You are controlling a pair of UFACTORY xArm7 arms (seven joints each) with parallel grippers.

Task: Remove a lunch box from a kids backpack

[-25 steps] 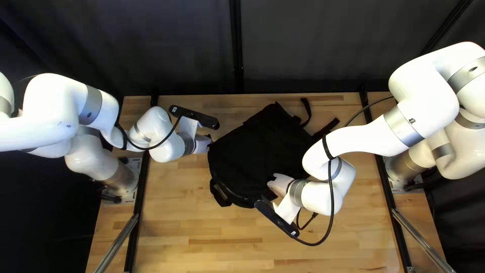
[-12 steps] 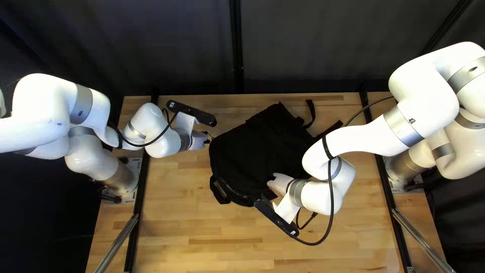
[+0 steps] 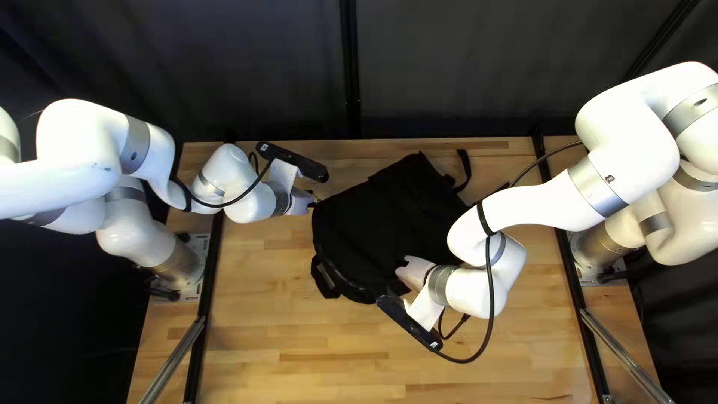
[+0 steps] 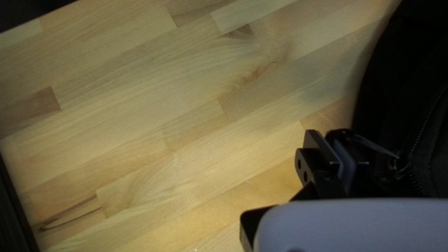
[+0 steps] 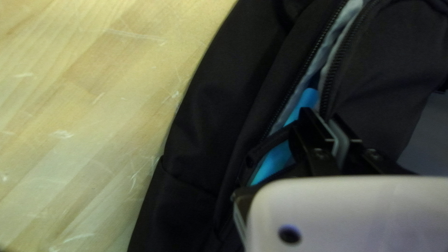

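Black cloth backpack [image 3: 378, 224], bright-blue lunch box [image 5: 277, 161] inside, is at its unzipping step: left gripper [image 4: 335, 142], jaws clamped on a cord zip-pull [image 4: 375, 145], should draw while right gripper [image 5: 326, 122], jaws seemingly pinching a black strap [image 5: 272, 143], braces.

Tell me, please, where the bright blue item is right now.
In the right wrist view, the bright blue item shows inside the open zipper of the black backpack, right beside my right gripper and next to the grey lining.
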